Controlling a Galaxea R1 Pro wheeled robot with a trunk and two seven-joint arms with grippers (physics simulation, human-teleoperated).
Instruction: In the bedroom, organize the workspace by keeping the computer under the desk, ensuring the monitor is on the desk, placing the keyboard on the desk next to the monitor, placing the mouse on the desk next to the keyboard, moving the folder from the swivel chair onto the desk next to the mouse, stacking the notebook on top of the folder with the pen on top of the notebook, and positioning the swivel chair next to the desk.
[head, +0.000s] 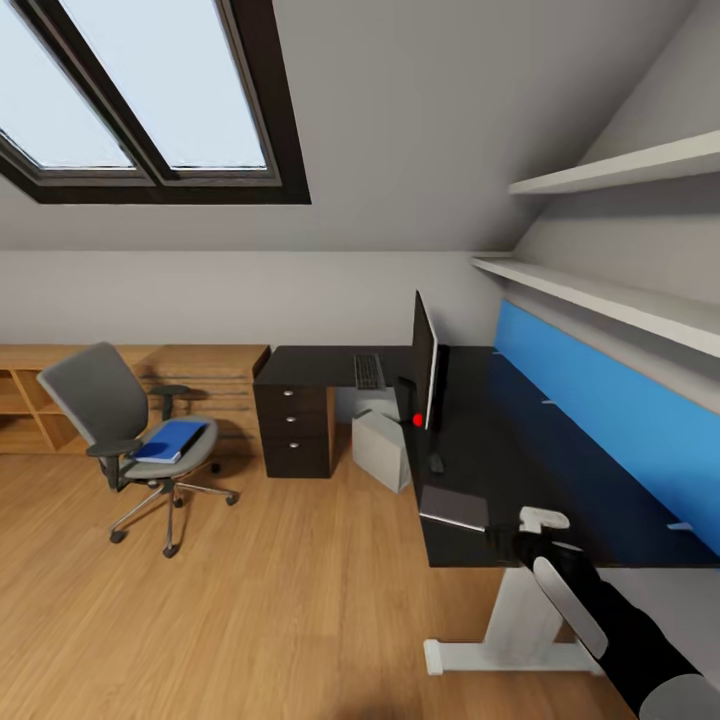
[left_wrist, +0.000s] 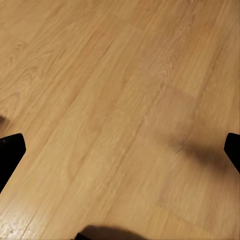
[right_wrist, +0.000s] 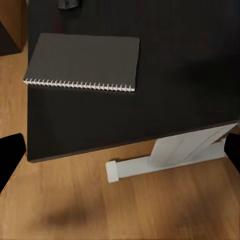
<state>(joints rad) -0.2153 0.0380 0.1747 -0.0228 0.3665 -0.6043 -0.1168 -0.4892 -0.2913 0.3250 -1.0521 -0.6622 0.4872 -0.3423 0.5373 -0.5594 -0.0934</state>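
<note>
Attic bedroom: right gripper (right_wrist: 120, 150) is hovering with jaws apart over the desk (head: 520, 440) corner, notebook (right_wrist: 82, 62) just ahead. Folder (head: 170, 440) is sitting far off on the chair (head: 120, 430). Left gripper (left_wrist: 120, 150) is spread wide above the floor (left_wrist: 120, 100).

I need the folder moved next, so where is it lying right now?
In the head view, the blue folder lies on the swivel chair seat, on the wooden floor left of the desk, in front of the light-wood dresser.

Blue folder (head: 171, 440) on swivel chair (head: 120, 425) — notebook (right_wrist: 82, 62) on desk (right_wrist: 165, 75).
</note>
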